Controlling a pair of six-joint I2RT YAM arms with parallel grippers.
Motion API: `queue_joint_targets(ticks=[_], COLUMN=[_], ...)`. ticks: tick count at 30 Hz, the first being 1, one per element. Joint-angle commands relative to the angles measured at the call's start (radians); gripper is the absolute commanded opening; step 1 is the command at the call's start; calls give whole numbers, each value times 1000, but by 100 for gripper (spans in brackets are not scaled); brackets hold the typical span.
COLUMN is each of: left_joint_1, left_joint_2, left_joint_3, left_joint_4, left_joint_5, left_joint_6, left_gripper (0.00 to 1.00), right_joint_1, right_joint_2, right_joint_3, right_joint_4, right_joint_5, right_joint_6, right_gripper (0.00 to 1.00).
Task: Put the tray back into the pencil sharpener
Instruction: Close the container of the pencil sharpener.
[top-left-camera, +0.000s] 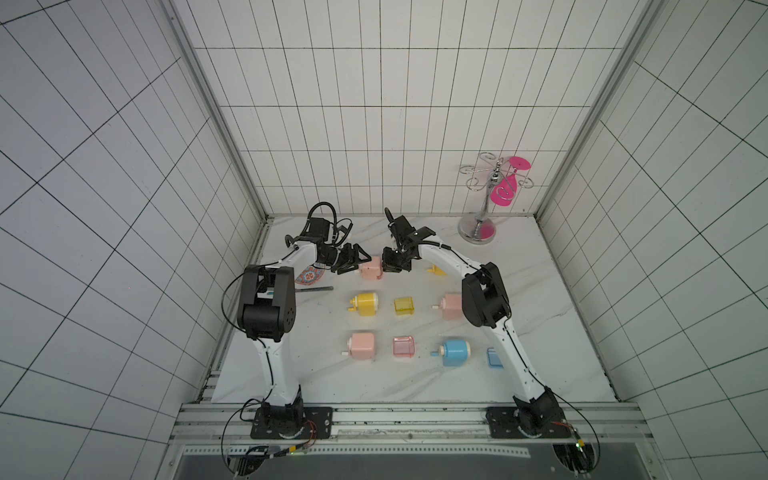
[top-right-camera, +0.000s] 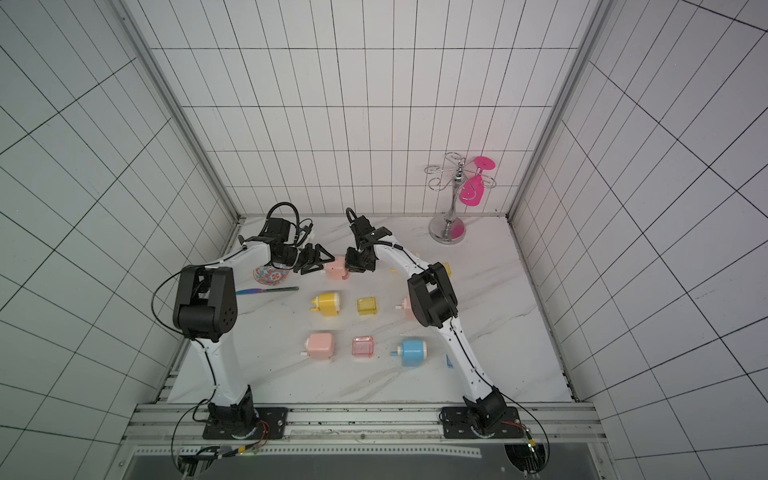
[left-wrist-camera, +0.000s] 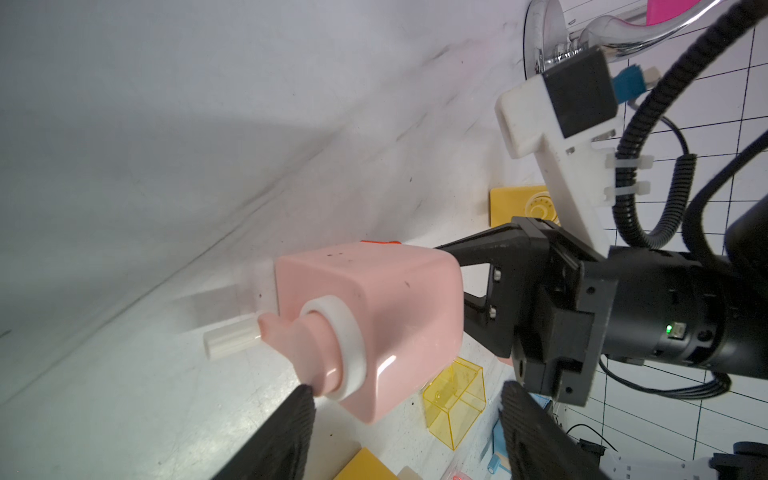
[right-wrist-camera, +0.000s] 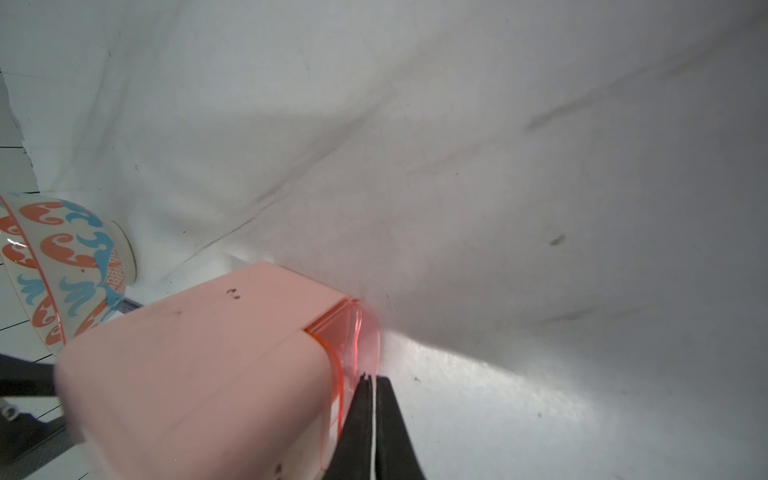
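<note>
The pink pencil sharpener sits at the back of the table between both grippers. Its white crank faces my left gripper, which is open; one fingertip touches the crank's hub and the other stands apart. In the right wrist view the clear pink tray is almost fully inside the sharpener, with only its front face showing. My right gripper is shut, its tips pressed against that tray face and nothing between them.
On the table are a yellow sharpener, a yellow tray, a pink sharpener, a pink tray, a blue sharpener and a blue tray. A patterned bowl lies under the left arm. A chrome rack stands back right.
</note>
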Motion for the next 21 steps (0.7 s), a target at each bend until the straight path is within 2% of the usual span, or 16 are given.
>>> queue_joint_targets(ticks=[1, 13, 21], left_joint_1=[-14, -16, 0], left_joint_2=[20, 21, 16], left_joint_3=[-8, -9, 0], left_joint_4=[20, 21, 13], left_joint_5=[21, 23, 20], left_joint_6=[13, 16, 18], left_gripper=[74, 74, 74], right_joint_1=[12, 6, 4], right_joint_2=[-26, -47, -72], right_joint_3=[-32, -84, -96], right_joint_4=[39, 110, 84], right_joint_5=[-40, -65, -6], right_joint_6=[24, 40, 9], right_gripper=[8, 8, 11])
